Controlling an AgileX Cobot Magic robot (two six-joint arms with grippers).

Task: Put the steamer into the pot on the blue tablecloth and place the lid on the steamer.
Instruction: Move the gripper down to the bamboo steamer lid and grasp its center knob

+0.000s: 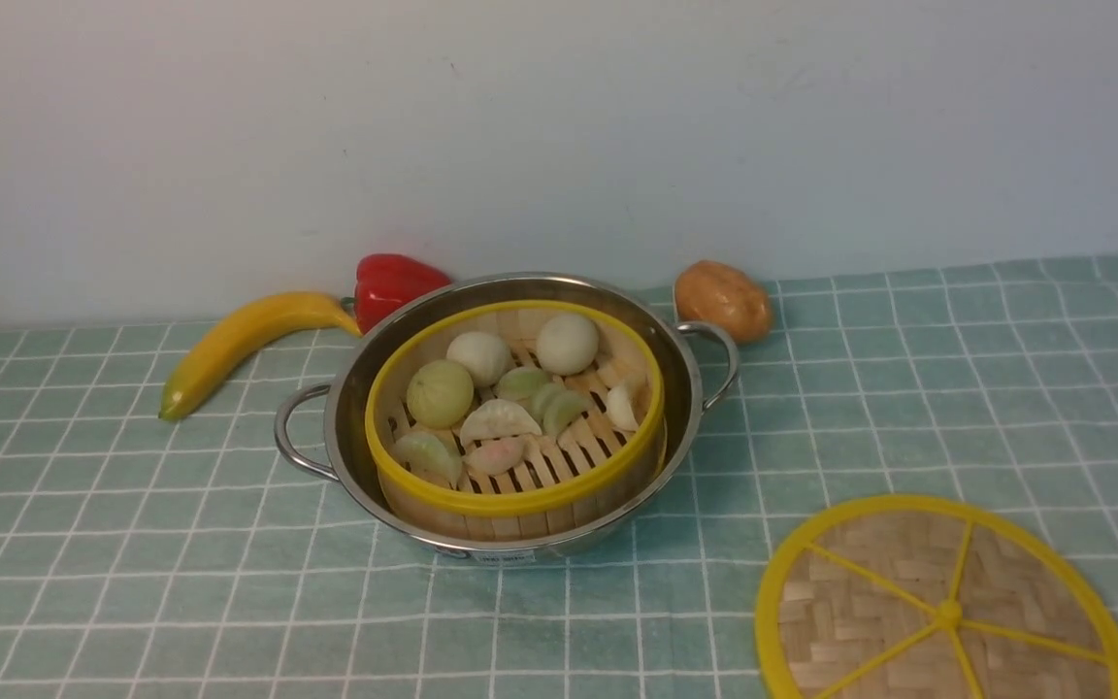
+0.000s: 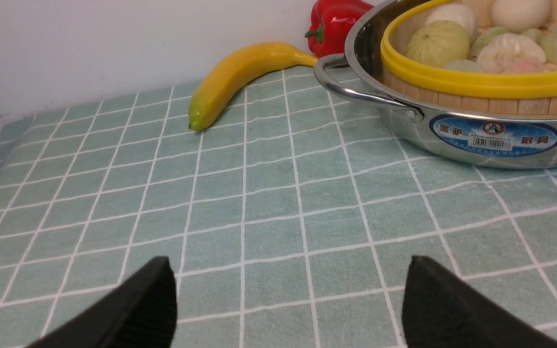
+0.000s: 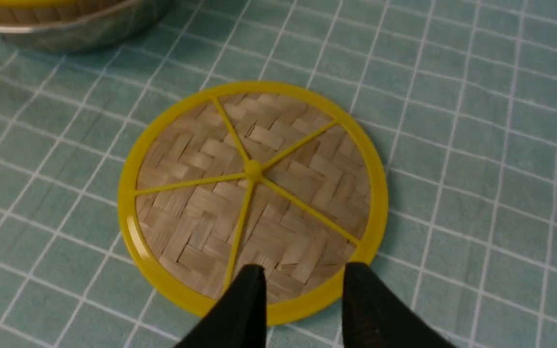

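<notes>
The steamer, a bamboo basket with a yellow rim and pale toy dumplings and buns inside, sits in the shiny steel pot on the blue tablecloth. The lid, a flat woven disc with yellow spokes, lies on the cloth at the front right, apart from the pot. My left gripper stands wide open over bare cloth, short of the pot and steamer. My right gripper hovers open over the near rim of the lid, holding nothing. Neither gripper shows in the front view.
A banana and a red pepper lie behind the pot on the left, and a potato behind it on the right. A white wall stands close behind them. The pot's two loop handles stick out sideways.
</notes>
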